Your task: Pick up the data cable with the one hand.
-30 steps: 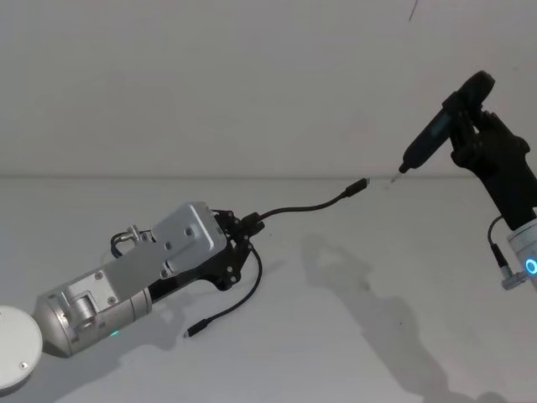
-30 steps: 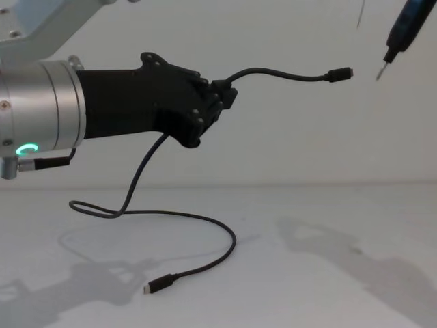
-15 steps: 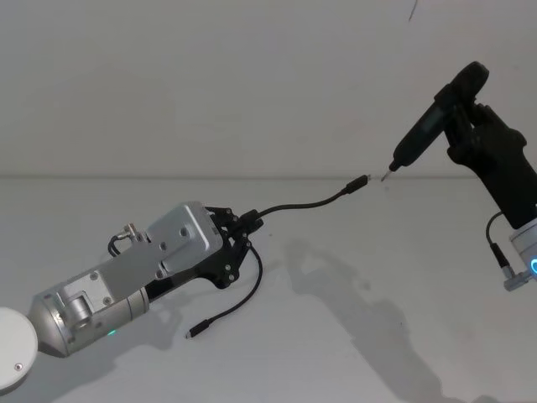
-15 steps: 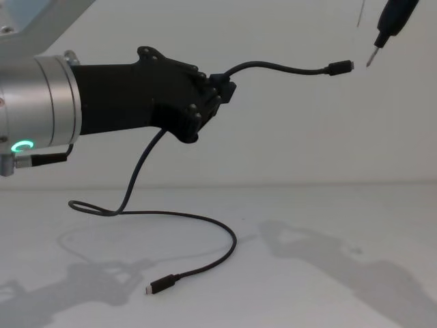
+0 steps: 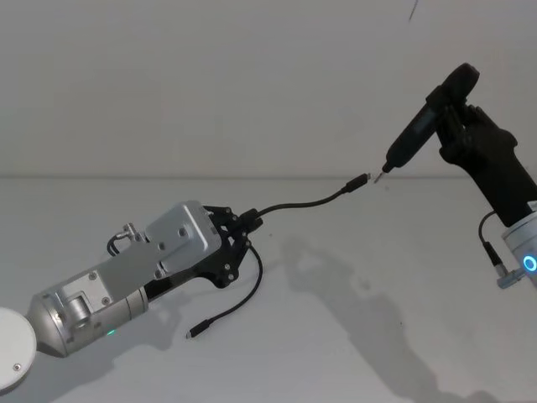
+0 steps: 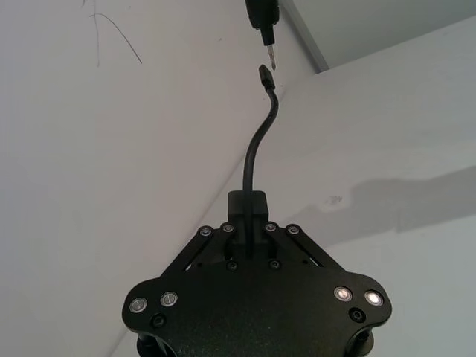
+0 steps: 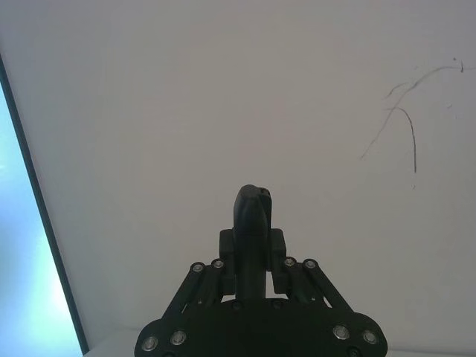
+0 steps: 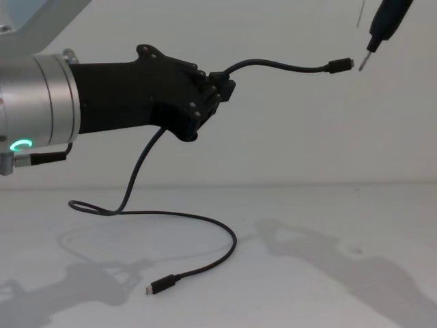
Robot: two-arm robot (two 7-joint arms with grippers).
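The data cable (image 5: 310,203) is a long thin black cord. My left gripper (image 5: 250,222) is shut on it well above the table, also seen in the chest view (image 8: 224,87) and the left wrist view (image 6: 248,204). One end arches out to a raised plug (image 8: 339,65). The rest hangs down, loops over the table and ends in a second plug (image 8: 160,285). My right gripper (image 5: 457,126) is up at the right, shut on a slim black stick tool (image 5: 419,126). The tool's metal tip (image 6: 271,61) sits just beside the raised plug (image 6: 264,73).
The white table (image 5: 377,294) runs back to a plain white wall. A white round base (image 5: 13,344) sits at the near left corner. The slack cable loop (image 8: 205,222) lies on the table in front of the left arm.
The right gripper has carried the stick tool leftward, bringing its tip close to the cable's raised plug. The left arm has barely shifted and still holds the cable.
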